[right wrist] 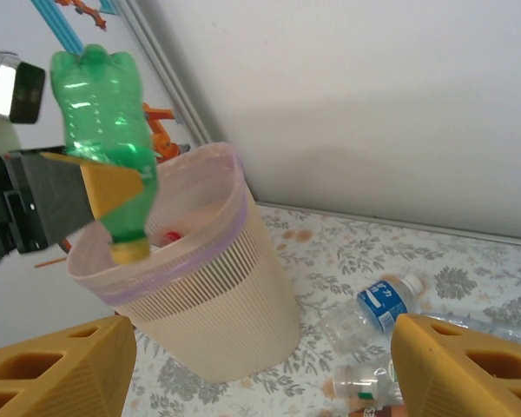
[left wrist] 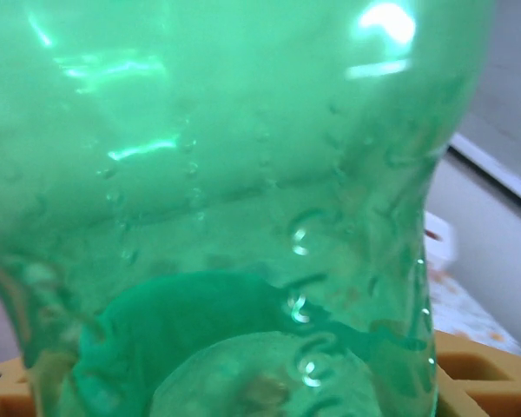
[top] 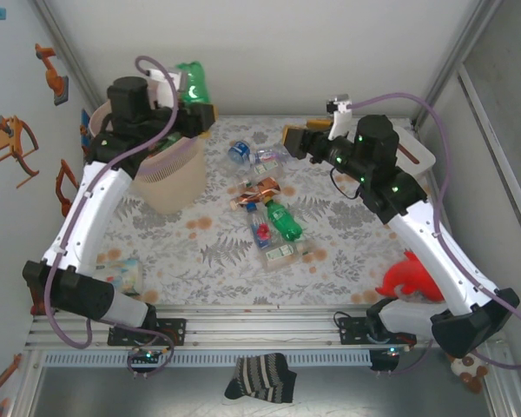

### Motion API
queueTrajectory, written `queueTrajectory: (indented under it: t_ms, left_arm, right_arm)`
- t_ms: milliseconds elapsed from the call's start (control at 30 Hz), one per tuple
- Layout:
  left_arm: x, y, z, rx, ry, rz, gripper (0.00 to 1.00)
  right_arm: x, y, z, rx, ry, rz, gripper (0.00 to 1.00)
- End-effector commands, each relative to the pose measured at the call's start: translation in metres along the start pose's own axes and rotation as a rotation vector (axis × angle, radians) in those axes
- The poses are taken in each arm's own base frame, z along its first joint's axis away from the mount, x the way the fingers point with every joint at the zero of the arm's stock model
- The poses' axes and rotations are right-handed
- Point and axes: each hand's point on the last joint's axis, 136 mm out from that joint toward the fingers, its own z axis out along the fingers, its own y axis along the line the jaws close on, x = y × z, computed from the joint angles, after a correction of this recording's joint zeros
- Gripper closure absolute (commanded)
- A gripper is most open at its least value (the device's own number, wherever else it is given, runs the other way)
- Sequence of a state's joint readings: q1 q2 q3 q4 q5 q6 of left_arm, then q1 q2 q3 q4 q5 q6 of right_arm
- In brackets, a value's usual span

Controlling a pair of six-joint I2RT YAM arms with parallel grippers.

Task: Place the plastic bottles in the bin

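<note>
Upper left, the left tool (right wrist: 115,184) clamps a green plastic bottle (right wrist: 102,122) above the pink ribbed bin (right wrist: 217,287); right tool (top: 293,139) apart, empty; several loose bottles (top: 269,217) wait mid-frame.

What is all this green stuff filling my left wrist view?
Observer: A green bottle, clamped in the left gripper.
Operator: Where is it being held?
Observer: Raised, cap down, at the mouth of the pink bin.
Operator: Are other bottles waiting?
Observer: Yes, several lie on the table, among them a blue-labelled bottle.
</note>
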State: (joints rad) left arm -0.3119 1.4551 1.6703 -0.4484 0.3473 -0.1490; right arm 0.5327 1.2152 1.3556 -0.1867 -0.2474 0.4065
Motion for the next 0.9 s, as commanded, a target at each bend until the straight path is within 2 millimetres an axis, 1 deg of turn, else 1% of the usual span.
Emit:
queueTrajectory:
  t_ms: [0,100,167,333,400,567,667,733,867]
  left_arm:
    - [0.009,0.046,-0.024,-0.225,0.059,-0.014,0.53]
    - [0.015,0.073,-0.032,-0.327,0.100,-0.042,0.53]
    - [0.019,0.088,-0.035,-0.373,0.127,-0.070,0.53]
    - [0.032,0.118,-0.031,-0.464,0.214,-0.110,0.53]
    - [0.038,0.127,-0.025,-0.484,0.262,-0.118,0.53]
    - [0.052,0.139,-0.002,-0.460,0.364,-0.153,0.53]
    - [0.060,0.133,0.017,-0.359,0.409,-0.195,0.54]
    - [0.070,0.131,0.029,-0.313,0.447,-0.219,0.54]
    - [0.093,0.139,0.048,-0.282,0.543,-0.267,0.55]
  right_arm:
    - [-0.006,-0.001,-0.006,0.021,-0.012,-0.024,0.24]
    - [-0.006,-0.001,-0.006,0.025,-0.011,-0.025,0.24]
    - [-0.005,-0.002,-0.006,0.029,-0.007,-0.024,0.24]
    - [-0.004,-0.003,-0.006,0.032,0.001,-0.019,0.24]
    - [-0.003,-0.003,-0.007,0.034,0.003,-0.016,0.24]
    - [-0.002,-0.004,-0.010,0.046,0.004,-0.014,0.24]
    - [-0.002,-0.005,-0.013,0.055,0.000,-0.014,0.24]
    - [-0.002,-0.006,-0.015,0.058,-0.003,-0.014,0.24]
    - [-0.002,-0.005,-0.018,0.061,-0.004,-0.013,0.24]
